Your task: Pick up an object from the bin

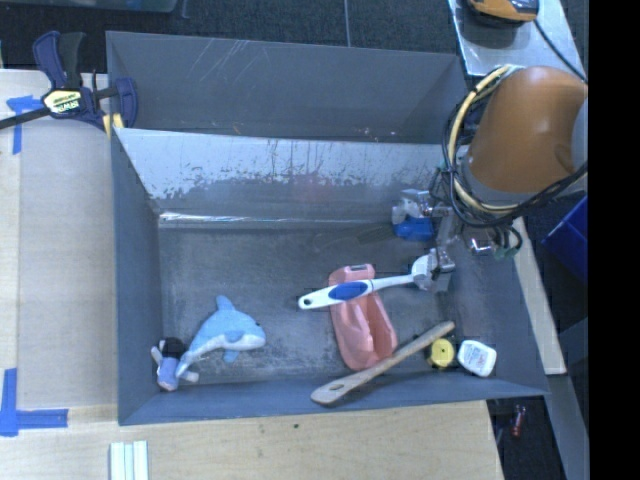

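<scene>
Bin (300, 183), grey metal, contents loose
- Jaws: at bin's right side, low over floor; released or clenched – cannot tell
- Toothbrush (350, 290), white with blue grip: lies flat, one end right at jaws, rest running away to view-left
- Pink oblong item (362, 333): under toothbrush, near jaws, lower left
- Wooden spoon (385, 365): below jaws, slanted
- Yellow round piece (441, 352), white tag-like piece (478, 357): below jaws, by spoon handle
- Blue dolphin toy (228, 336): well apart, far left of jaws

I'm seeing the hand (434, 266) sitting at the right end of the white-and-blue toothbrush (350, 290), which is lying across a pink oblong thing (362, 336), a wooden spoon (380, 368) lying just below.
</scene>
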`<state>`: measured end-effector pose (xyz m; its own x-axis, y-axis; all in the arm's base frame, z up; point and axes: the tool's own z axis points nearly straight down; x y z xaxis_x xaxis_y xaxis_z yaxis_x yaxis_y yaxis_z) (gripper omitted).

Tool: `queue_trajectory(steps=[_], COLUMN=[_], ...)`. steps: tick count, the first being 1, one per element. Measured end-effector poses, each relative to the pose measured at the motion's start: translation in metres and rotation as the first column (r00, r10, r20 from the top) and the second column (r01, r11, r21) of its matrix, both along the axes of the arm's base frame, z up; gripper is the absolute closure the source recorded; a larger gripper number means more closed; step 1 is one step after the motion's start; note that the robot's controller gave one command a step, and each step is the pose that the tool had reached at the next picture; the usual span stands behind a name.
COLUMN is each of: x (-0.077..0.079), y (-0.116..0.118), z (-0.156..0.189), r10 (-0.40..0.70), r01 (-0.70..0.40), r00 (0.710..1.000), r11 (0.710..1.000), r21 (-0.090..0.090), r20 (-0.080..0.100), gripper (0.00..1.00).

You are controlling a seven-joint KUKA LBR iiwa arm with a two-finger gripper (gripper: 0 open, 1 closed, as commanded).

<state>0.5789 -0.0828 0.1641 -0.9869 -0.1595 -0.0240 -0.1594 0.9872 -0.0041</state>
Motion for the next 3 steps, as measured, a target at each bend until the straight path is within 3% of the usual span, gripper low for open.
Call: queue_trajectory(steps=[1, 2, 3], x=[-0.003, 0.027, 0.000], y=[0.019, -0.011, 0.018], z=[-0.086, -0.093, -0.086], r10=[-0.185, 0.158, -0.161], r01=[0.185, -0.158, 0.161], r00=[0.982, 0.987, 0.987], r11=[0.983, 0.987, 0.987], r21=[-0.001, -0.010, 0.000], r20=[-0.024, 0.012, -0.020], gripper=[0.00, 0.00, 1.00])
